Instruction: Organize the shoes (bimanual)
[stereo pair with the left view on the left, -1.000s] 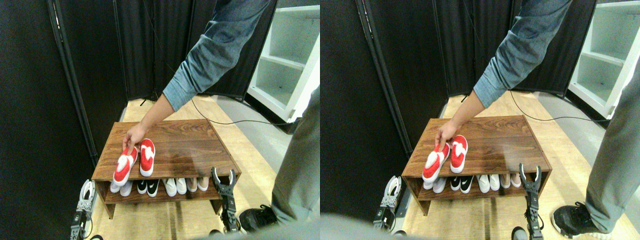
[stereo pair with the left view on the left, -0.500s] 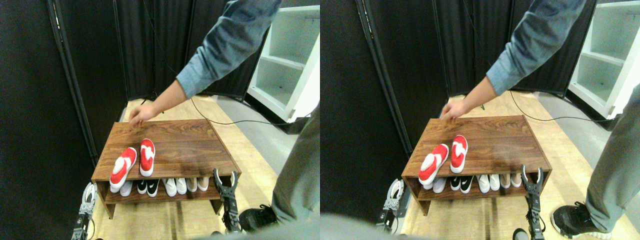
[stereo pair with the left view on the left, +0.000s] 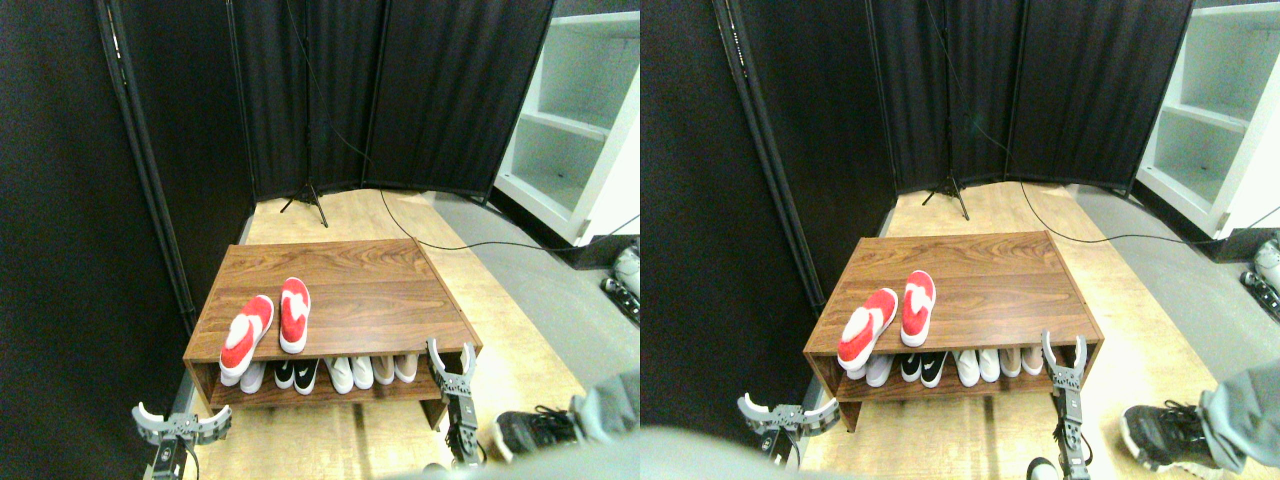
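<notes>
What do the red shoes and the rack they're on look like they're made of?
Red shoes: soft fabric by the look, matte red with white patches, white sole rims, possibly rubber. Rack: dark wood or wood-look laminate, with visible grain and a faint sheen.

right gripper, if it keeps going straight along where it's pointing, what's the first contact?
Likely the right front corner of the wooden shoe rack: the right gripper points up and forward with open jaws at that edge. Depth is unclear; it might pass just beside.

Black curtain panels (stereo pair with the left view on the left: 440, 90) and white shelving (stereo pair with the left view on the left: 575, 120) border a wooden floor (stereo pair with the left view on the left: 520, 330)
</notes>
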